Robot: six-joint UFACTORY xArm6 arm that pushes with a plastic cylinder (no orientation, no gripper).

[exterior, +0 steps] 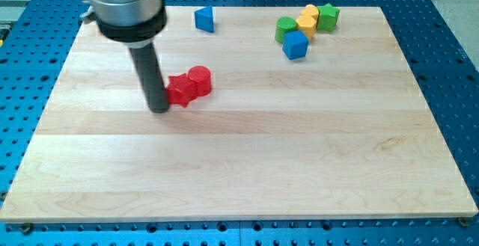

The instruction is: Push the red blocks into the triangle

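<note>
Two red blocks sit together left of the board's middle: a red star-like block (180, 90) and a red cylinder (200, 80) touching its right side. My tip (160, 109) stands right against the left side of the star-like block. A blue triangle block (203, 19) lies near the view's top, above and slightly right of the red blocks.
A cluster at the view's top right holds a green cylinder (285, 28), a yellow block (307, 20), a green star-like block (328, 16) and a blue cube (295, 45). The wooden board (247, 164) lies on a blue perforated table.
</note>
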